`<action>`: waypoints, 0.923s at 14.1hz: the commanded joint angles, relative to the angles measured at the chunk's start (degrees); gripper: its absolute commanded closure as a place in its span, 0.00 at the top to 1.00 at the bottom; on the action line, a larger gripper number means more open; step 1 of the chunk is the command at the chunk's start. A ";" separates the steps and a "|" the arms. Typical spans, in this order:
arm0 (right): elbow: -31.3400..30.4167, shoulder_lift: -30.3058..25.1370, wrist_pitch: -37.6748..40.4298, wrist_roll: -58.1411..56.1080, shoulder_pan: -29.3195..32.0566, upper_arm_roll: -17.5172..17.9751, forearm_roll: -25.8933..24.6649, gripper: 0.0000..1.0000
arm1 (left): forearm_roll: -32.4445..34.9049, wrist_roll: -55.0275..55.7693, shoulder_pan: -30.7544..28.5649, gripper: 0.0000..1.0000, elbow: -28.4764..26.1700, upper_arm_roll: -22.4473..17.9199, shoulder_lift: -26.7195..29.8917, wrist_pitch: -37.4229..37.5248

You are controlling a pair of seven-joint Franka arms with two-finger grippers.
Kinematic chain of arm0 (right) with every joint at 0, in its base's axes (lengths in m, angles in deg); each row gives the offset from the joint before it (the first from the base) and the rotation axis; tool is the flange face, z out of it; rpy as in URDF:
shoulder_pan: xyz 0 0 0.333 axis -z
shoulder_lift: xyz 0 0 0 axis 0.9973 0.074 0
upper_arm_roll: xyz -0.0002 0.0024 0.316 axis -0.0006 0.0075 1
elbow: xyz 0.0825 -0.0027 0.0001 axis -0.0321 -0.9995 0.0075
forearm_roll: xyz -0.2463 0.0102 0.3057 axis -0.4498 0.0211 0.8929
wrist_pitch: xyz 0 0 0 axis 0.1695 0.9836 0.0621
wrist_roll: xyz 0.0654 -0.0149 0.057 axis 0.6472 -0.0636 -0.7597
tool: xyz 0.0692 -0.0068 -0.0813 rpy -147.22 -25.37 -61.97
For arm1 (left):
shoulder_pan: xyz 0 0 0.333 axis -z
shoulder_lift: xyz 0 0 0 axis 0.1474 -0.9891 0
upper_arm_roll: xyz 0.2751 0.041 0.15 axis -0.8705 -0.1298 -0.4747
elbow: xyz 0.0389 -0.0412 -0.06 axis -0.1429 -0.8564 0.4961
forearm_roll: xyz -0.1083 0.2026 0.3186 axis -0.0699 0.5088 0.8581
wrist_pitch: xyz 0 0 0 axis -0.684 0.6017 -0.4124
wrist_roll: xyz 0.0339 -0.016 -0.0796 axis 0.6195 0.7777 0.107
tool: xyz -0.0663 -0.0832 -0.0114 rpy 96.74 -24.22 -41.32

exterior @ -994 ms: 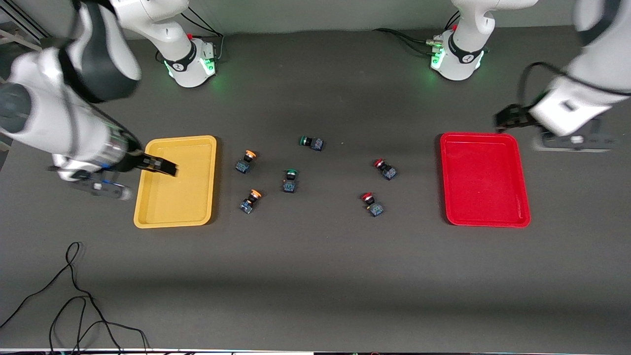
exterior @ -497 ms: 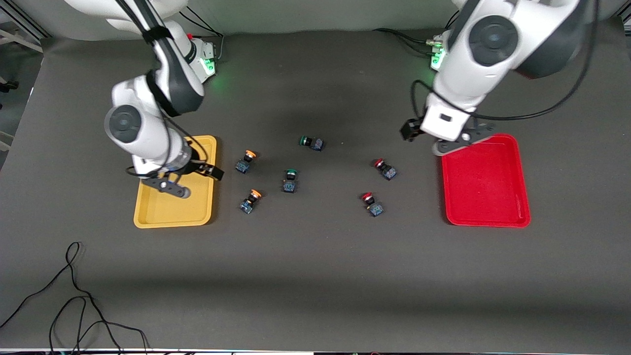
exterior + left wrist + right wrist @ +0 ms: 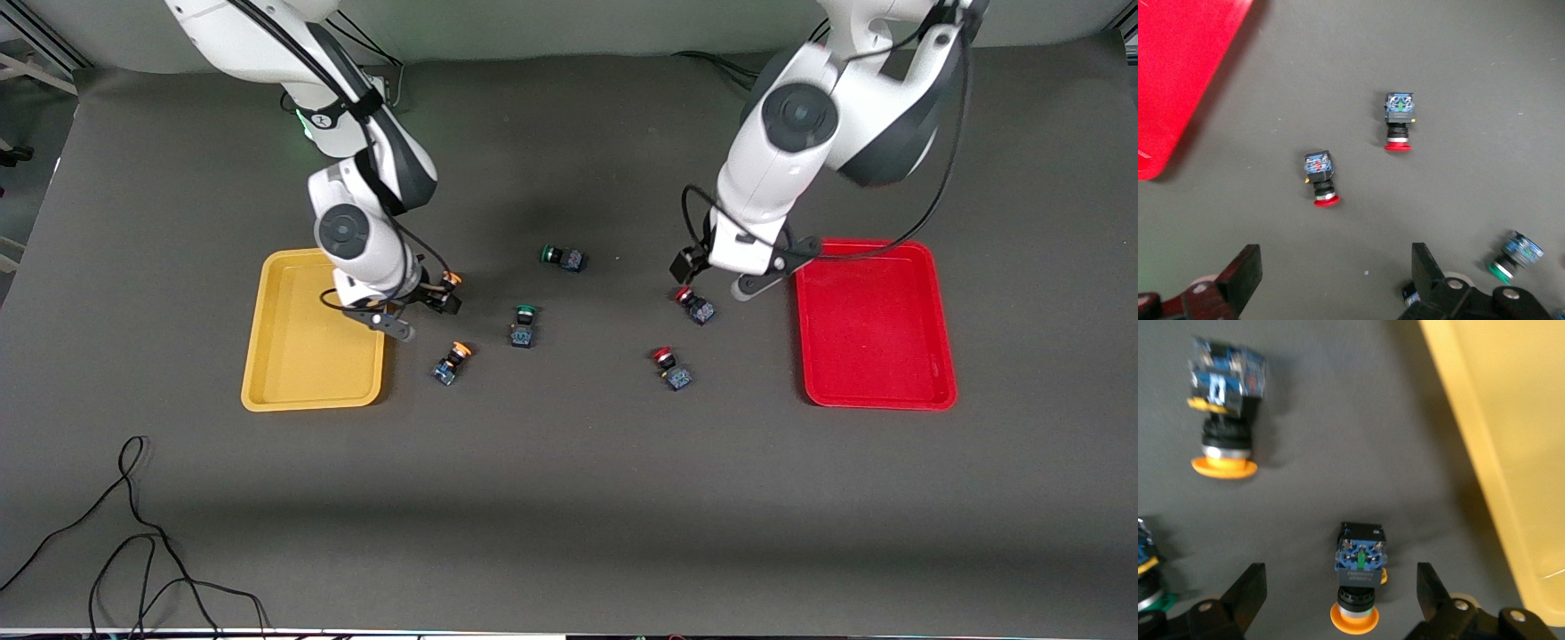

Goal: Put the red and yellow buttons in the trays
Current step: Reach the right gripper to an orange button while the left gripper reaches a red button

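We see the right claw [image 3: 442, 300], just left of centre in the front view, low over a yellow-capped button [image 3: 451, 281] beside the yellow tray [image 3: 267, 356]. In the right wrist view its fingers [image 3: 1248, 590] stand apart with that button [image 3: 1360, 577] lying between them, untouched. The second yellow-capped button [image 3: 449, 362] lies lower in the frame, nearer the front camera, also just off the yellow tray's rim.

The left claw [image 3: 686, 265], right of centre in the front view, hovers close by a red-capped button [image 3: 693, 304] that lies between it and the red tray [image 3: 942, 311]. In the left wrist view its fingers [image 3: 1245, 277] are spread wide, and both red buttons sit on the table above them in the frame, neither one gripped: one [image 3: 1319, 177] near the middle, the other red-capped button [image 3: 672, 368] lower in the front view, nearer the camera.

Two green-capped buttons rest near the centre of the table [image 3: 569, 498]: one [image 3: 563, 257] higher in the front view, one [image 3: 523, 324] lower. Both trays hold nothing. A black cable [image 3: 133, 542] loops at the lower left of the front view.
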 commanded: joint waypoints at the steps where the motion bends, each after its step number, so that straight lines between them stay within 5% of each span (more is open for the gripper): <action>1: -2.67 0.17 -3.86 1.27 -0.53 -0.25 0.88 1.00 | 1.56 1.69 1.75 1.00 -4.03 -0.76 -6.42 -9.77; 4: -4.80 2.02 -8.54 1.27 -0.53 -0.25 0.88 0.94 | 8.84 5.63 1.76 1.00 -4.22 -1.02 -12.76 -13.57; 7: -4.80 2.20 -8.98 1.18 -0.44 -0.25 0.88 0.38 | 12.20 7.58 1.84 1.00 -4.22 -1.37 -17.86 -16.56; 10: -4.54 1.59 -8.64 1.18 -0.18 -0.34 0.88 0.04 | 12.29 7.76 1.93 0.99 -4.22 -1.72 -20.77 -18.07; 13: -4.18 -4.63 -2.87 0.22 2.09 -1.04 0.88 0.00 | 12.29 7.93 2.11 0.49 -4.22 -1.81 -20.95 -17.54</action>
